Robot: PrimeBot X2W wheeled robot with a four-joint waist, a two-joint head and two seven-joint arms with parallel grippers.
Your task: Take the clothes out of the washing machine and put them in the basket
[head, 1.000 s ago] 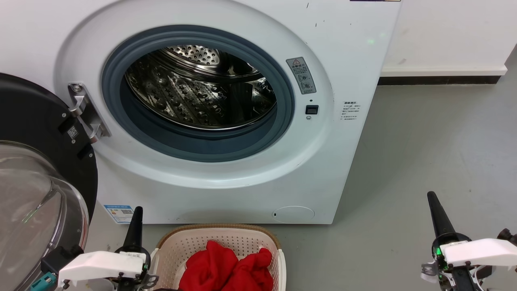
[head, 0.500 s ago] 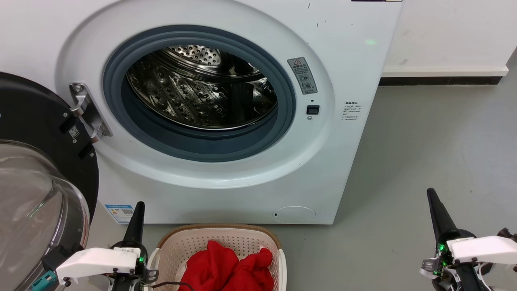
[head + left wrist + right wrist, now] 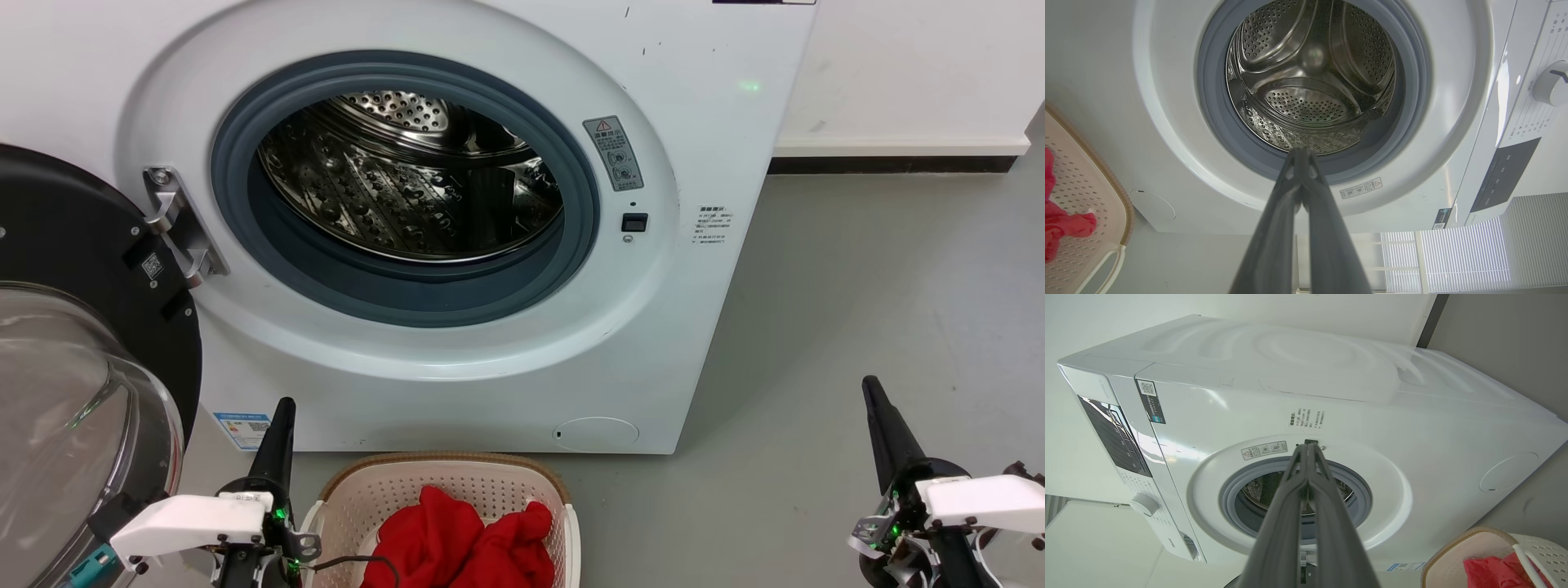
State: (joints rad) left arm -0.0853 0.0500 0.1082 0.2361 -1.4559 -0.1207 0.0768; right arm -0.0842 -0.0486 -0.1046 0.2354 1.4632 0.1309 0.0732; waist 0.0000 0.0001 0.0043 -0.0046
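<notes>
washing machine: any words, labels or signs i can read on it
No words on the washing machine are legible.
Warning sticker: red triangle sign, text too small.
Printed note right of it: too small.
Blue label, lower front: QR code, text blurred.
Door sticker: a QR code.

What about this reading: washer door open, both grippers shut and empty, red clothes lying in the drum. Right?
Wrong on one count: the drum is bare, and the red clothes lie in the basket, as the head view shows. The door is open, and the left gripper and right gripper are both shut and empty.
</notes>
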